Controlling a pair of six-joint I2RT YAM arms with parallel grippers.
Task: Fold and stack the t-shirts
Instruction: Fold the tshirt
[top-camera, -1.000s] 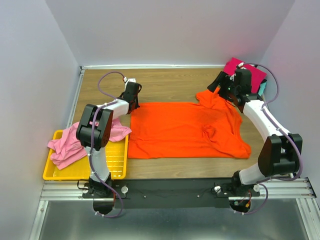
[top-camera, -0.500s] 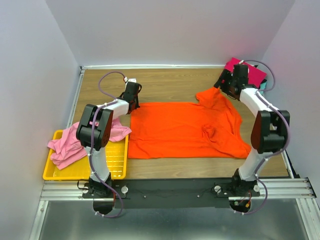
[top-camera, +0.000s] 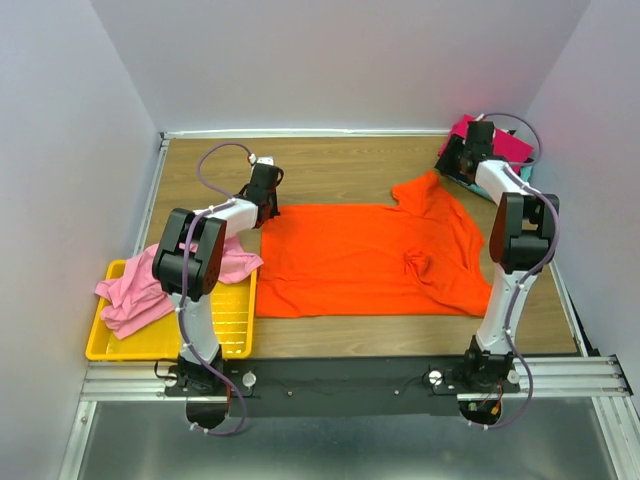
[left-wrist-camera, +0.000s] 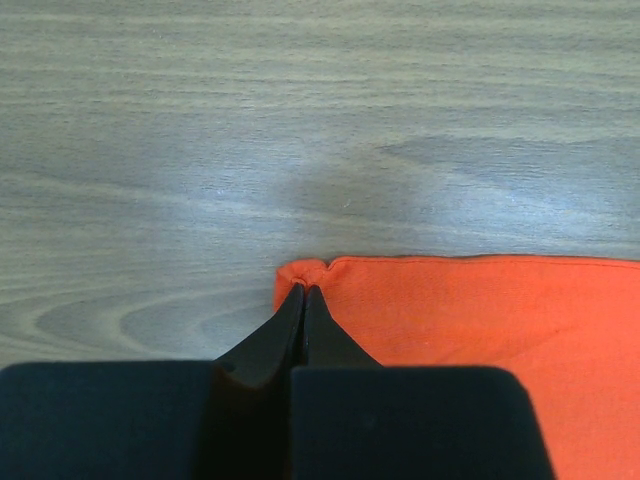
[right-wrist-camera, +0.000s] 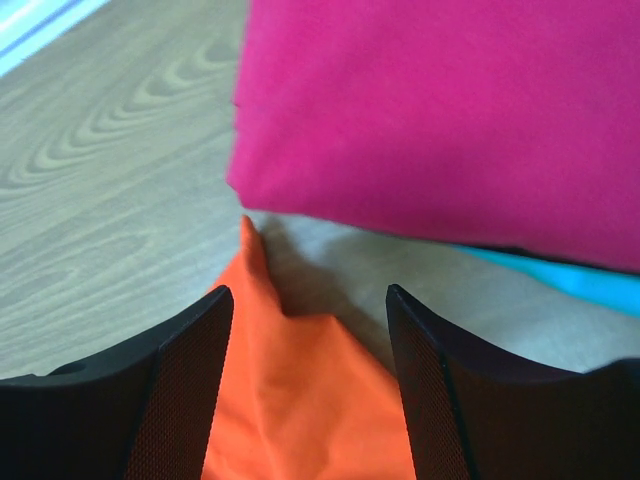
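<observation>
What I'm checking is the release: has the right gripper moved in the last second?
Yes. The right gripper has moved toward the far edge of the table, down toward the orange t-shirt corner and closer to the folded magenta t-shirt.

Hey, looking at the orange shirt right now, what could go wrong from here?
The left claw pinches only the very corner of the orange t-shirt, so it might slip out when pulled. The open right claw hangs beside the folded magenta t-shirt; grabbing the sleeve could snag or shove it.
</observation>
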